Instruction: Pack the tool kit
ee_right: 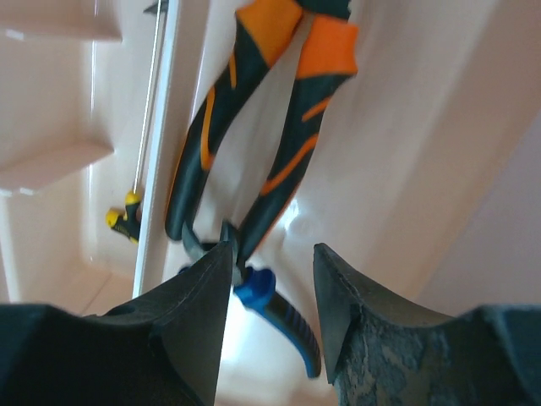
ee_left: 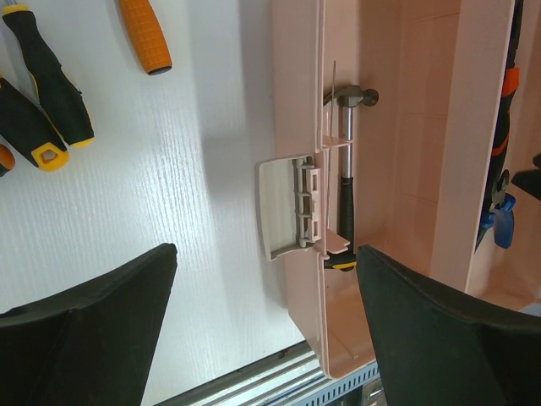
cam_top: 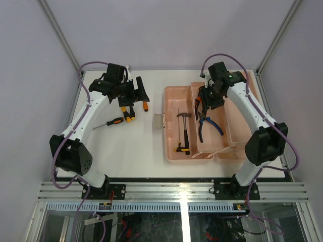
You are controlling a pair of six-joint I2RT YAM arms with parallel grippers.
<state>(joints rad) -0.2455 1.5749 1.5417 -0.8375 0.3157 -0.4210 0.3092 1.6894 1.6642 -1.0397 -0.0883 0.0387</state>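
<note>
The open pink toolbox (cam_top: 171, 103) lies right of centre. It holds a hammer (cam_top: 184, 132), blue-handled pliers (cam_top: 210, 127) and orange-and-black pliers (cam_top: 198, 107). My right gripper (cam_top: 206, 102) is open inside the box, just above the orange pliers (ee_right: 254, 144), with the blue pliers (ee_right: 283, 317) between and beyond its fingers. My left gripper (cam_top: 137, 93) is open and empty, above the table left of the box. Several screwdrivers lie loose on the table: one apart (cam_top: 115, 122), two black-and-yellow ones (cam_top: 129, 114) and an orange one (cam_top: 145, 106).
In the left wrist view the box's left wall (ee_left: 297, 101) and its hanging latch (ee_left: 283, 207) are between my fingers, with the hammer (ee_left: 347, 169) behind. Screwdriver handles (ee_left: 145, 34) (ee_left: 51, 76) lie at the upper left. The table's front rail runs along the bottom.
</note>
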